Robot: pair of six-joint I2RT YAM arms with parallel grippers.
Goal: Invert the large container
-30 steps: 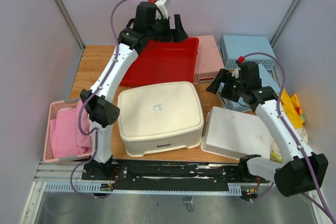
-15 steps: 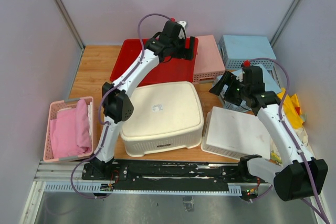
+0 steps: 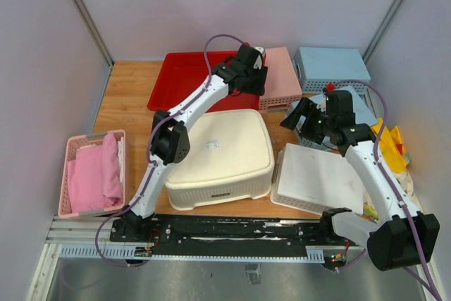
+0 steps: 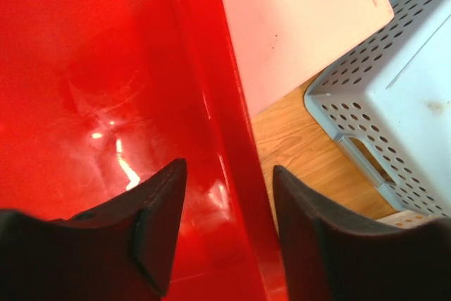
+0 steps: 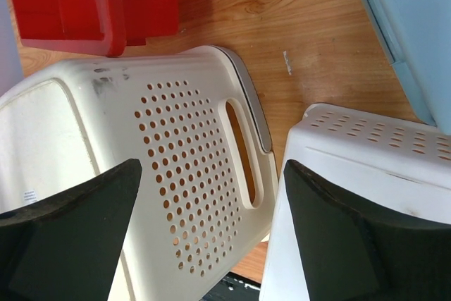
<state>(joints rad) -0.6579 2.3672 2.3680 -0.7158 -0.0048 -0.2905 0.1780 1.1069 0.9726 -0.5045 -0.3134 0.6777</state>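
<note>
Container (image 3: 218, 149), round-cornered perforated cream plastic, lies base-up; right hand (image 5: 211, 174) wide, left hand (image 4: 229, 168) parted astride glossy red tray (image 4: 84, 54) rim.

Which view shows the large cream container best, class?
Top external: the whole container shows, base up with its sticker. Right wrist shows only one perforated end wall and its handle slot, and part of the base. Left wrist shows mainly the red tray.

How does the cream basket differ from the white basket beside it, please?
The cream basket is bigger and deeper; the white basket is smaller and flatter. The cream basket's base bears a small sticker; the white basket's shows none. Both lie base up, with perforated walls.
</note>
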